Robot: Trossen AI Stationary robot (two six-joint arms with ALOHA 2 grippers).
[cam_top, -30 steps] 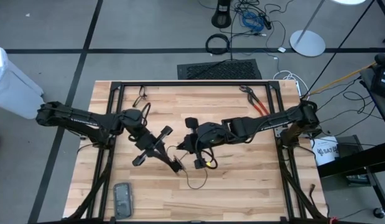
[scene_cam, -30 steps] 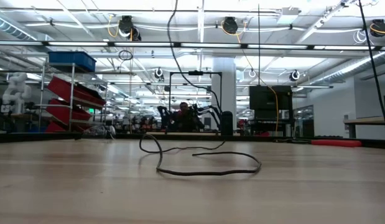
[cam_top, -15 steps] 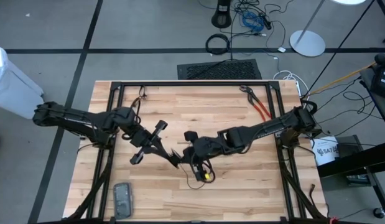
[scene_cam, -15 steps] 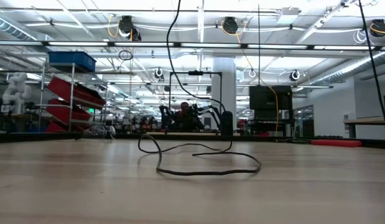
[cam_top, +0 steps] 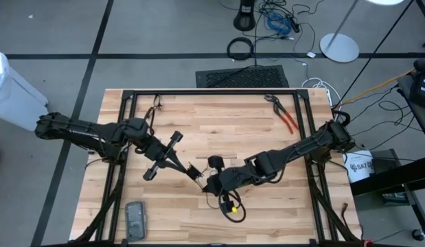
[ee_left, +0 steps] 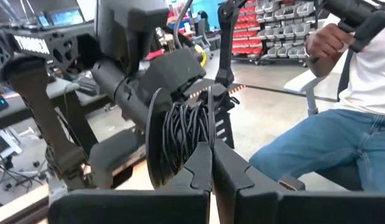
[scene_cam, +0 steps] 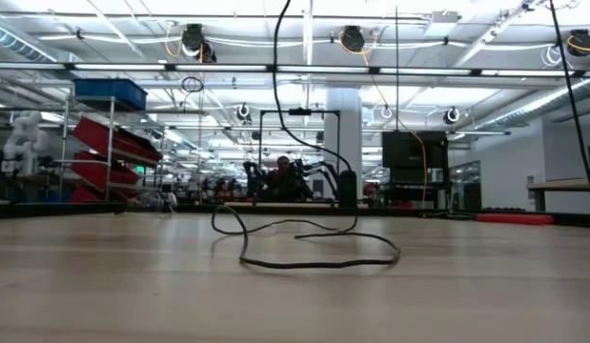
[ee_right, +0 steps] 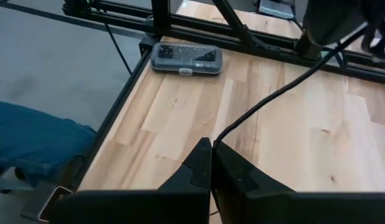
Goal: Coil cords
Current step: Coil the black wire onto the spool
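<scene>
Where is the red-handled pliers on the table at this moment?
In the high view, the red-handled pliers lie near the table's far right corner, beside the black frame rail, apart from both arms.

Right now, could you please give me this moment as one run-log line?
task: coil cords | left hand: shut on spool rim | right hand: shut on cord | slack loop on table | coiling unfinished

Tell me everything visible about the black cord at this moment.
The cord is thin, black and flexible. Part is wound in a tight bundle just ahead of the shut left pincer. One strand runs into the shut right pincer. A loose loop lies on the wooden table, and a strand rises out of the low view's frame.
</scene>
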